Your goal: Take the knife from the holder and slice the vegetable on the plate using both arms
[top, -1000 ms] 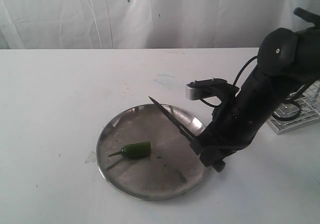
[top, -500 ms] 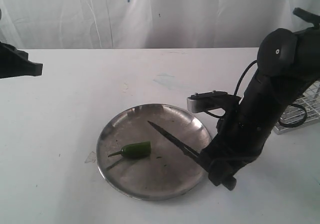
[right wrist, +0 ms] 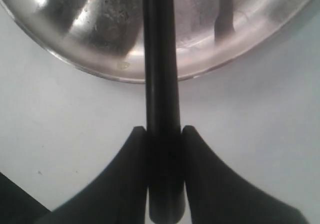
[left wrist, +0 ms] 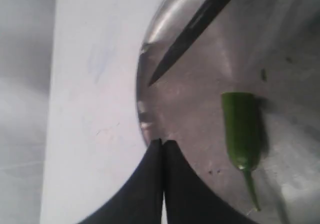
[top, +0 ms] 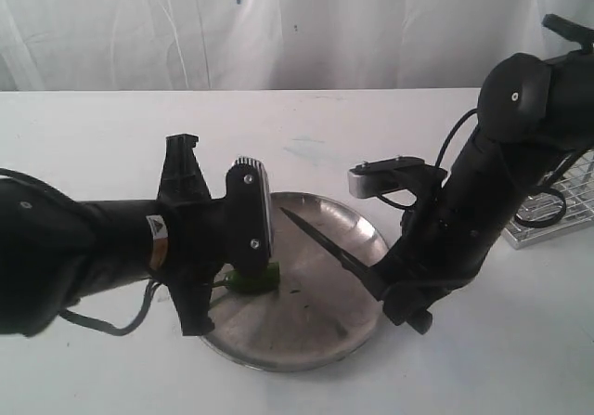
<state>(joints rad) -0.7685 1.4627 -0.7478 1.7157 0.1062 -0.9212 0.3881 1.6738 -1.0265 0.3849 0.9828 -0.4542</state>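
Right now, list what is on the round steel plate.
On the round steel plate: one small glossy green chili pepper; a dark pointed knife reaches above. The black left arm hides its left part in the exterior view.

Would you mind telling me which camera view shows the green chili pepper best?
The left wrist view: the whole chili pepper, stem included, lies unobstructed on the plate. In the exterior view the left arm covers part of it. The right wrist view does not show it.
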